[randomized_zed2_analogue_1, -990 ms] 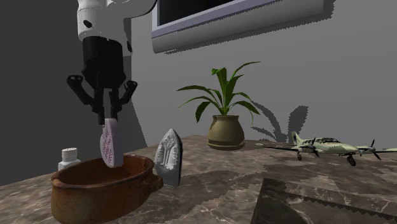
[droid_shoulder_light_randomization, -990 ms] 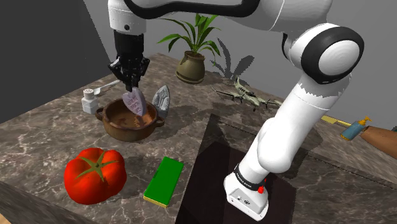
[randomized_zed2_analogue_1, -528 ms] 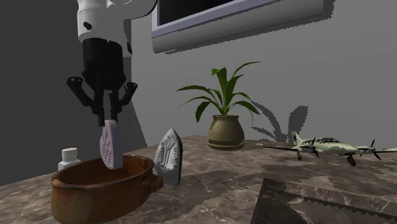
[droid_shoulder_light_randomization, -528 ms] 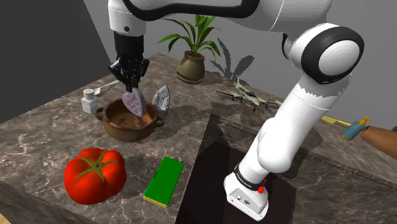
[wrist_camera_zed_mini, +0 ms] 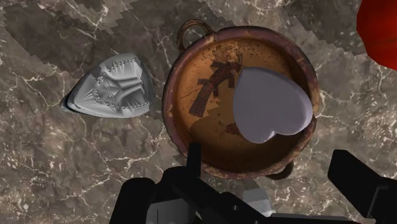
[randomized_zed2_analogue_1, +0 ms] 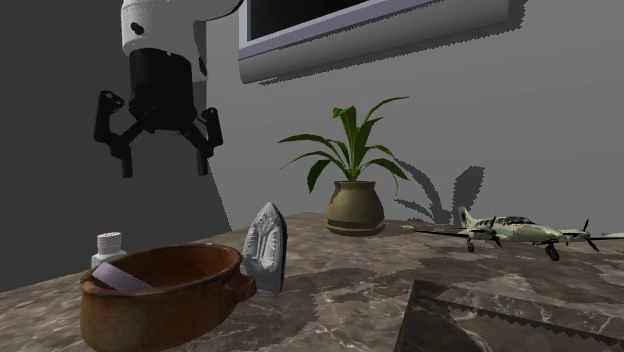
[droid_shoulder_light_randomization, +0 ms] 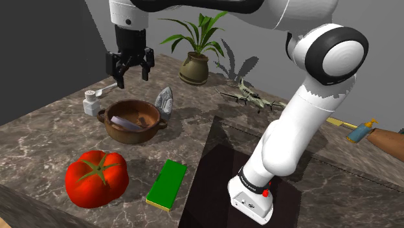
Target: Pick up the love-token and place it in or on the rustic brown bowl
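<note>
The love-token [wrist_camera_zed_mini: 270, 105], a pale lilac heart, lies inside the rustic brown bowl [wrist_camera_zed_mini: 169, 102], leaning against one side of the rim. In the shoulder view the token [droid_shoulder_light_randomization: 122, 120] rests in the bowl [droid_shoulder_light_randomization: 129, 135] on the marble counter. My gripper [droid_shoulder_light_randomization: 131, 76] hangs open above the bowl with nothing between its fingers. In the second exterior view the gripper [randomized_zed2_analogue_1: 165, 165] stands well above the bowl [randomized_zed2_analogue_1: 170, 312], and the token's edge [randomized_zed2_analogue_1: 122, 277] peeks over the rim. In the wrist view the gripper [wrist_camera_zed_mini: 273, 173] has its fingers wide apart, above the bowl.
A grey pointed ornament [droid_shoulder_light_randomization: 165, 101] stands just beside the bowl. A white shaker [droid_shoulder_light_randomization: 90, 102] is behind it, a big tomato [droid_shoulder_light_randomization: 96, 178] and a green block [droid_shoulder_light_randomization: 167, 184] in front. A potted plant [droid_shoulder_light_randomization: 194, 66], a toy plane [droid_shoulder_light_randomization: 249, 97] and a dark recess [droid_shoulder_light_randomization: 220, 162] lie further off.
The gripper opened and let go of the token, which dropped into the bowl. The hand has risen a little above the bowl.
</note>
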Action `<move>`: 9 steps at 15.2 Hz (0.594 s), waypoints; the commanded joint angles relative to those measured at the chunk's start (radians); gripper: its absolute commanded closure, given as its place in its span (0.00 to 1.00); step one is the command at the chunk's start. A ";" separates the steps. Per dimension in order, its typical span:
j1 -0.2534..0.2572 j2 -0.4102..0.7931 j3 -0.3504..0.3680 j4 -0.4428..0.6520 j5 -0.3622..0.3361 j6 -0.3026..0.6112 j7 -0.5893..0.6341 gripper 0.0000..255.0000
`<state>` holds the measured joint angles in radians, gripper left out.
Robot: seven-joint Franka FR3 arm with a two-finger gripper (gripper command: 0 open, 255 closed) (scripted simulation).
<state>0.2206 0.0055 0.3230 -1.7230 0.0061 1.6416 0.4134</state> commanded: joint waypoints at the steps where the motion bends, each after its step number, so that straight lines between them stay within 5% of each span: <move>1: 0.002 0.011 0.002 0.074 -0.003 -0.064 0.004 0.00; 9: 0.003 0.019 0.003 0.110 -0.006 -0.093 0.006 0.00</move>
<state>0.2233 0.0241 0.3255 -1.6137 0.0006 1.5493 0.4195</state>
